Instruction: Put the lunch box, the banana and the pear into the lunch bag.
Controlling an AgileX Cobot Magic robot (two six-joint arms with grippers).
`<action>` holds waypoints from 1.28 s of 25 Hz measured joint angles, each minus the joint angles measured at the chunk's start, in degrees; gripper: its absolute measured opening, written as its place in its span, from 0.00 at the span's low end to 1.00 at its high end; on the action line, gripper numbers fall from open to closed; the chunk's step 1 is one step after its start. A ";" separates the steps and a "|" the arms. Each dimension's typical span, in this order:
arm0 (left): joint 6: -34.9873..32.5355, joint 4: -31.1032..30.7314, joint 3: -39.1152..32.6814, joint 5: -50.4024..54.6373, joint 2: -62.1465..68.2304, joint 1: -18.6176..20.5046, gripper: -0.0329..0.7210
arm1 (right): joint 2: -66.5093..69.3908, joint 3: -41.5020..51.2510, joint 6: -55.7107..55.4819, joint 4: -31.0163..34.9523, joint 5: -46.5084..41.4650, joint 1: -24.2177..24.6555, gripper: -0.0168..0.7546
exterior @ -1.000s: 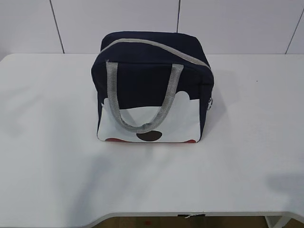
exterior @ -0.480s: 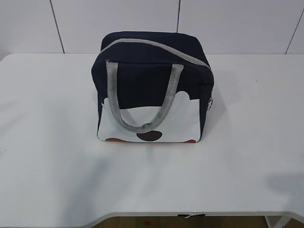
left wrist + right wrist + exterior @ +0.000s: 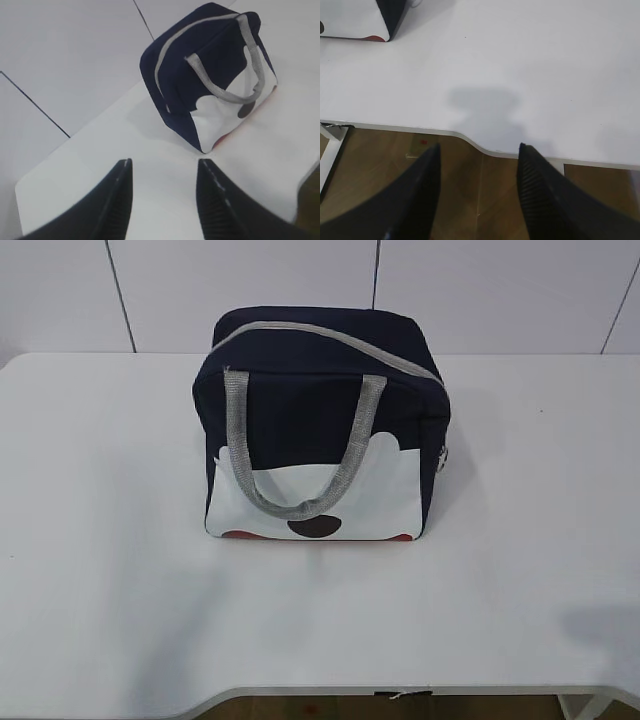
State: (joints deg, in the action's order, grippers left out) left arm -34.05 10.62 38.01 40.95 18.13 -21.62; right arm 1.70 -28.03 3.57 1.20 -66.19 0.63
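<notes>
Lunch bag (image 3: 320, 425) sits on the white bench (image 3: 120, 590), toward the back and near the middle. It is dark blue and boxy. A grey zipper (image 3: 330, 338) runs over its top and looks closed. A grey handle (image 3: 300, 450) hangs down the front in a loop. The lower front has a white panel (image 3: 380, 500) with a dark oval spot and a bit of red at the bottom edge.

From the left wrist view, the left claw (image 3: 162, 200) has its two black fingers spread apart, and nothing is between them. It hangs over the bench, well apart from the bag, which shows up ahead of it with its handle and white panel facing to the right.

From the right wrist view, the right claw (image 3: 477, 195) is spread apart too and holds nothing. It hangs by the front edge of the bench, with brown floor (image 3: 380, 165) under it. Only one bottom corner of the bag shows at the top left of that view, far from the claw. A grey shadow lies on the bench in front of this claw.
</notes>
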 joint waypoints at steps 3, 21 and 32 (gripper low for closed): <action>3.47 -1.35 0.00 5.45 -2.84 0.00 0.47 | 0.00 0.00 0.00 0.00 0.00 0.00 0.54; 19.53 -6.10 -3.55 24.16 -15.93 0.00 0.46 | 0.00 0.00 0.00 0.00 0.00 0.00 0.54; 20.18 -6.10 -6.93 24.63 -17.51 -0.14 0.44 | 0.00 0.00 0.00 0.00 0.00 0.00 0.54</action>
State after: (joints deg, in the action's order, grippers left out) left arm -13.87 4.52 31.08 65.59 0.62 -21.76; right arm 1.70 -28.03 3.57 1.20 -66.19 0.63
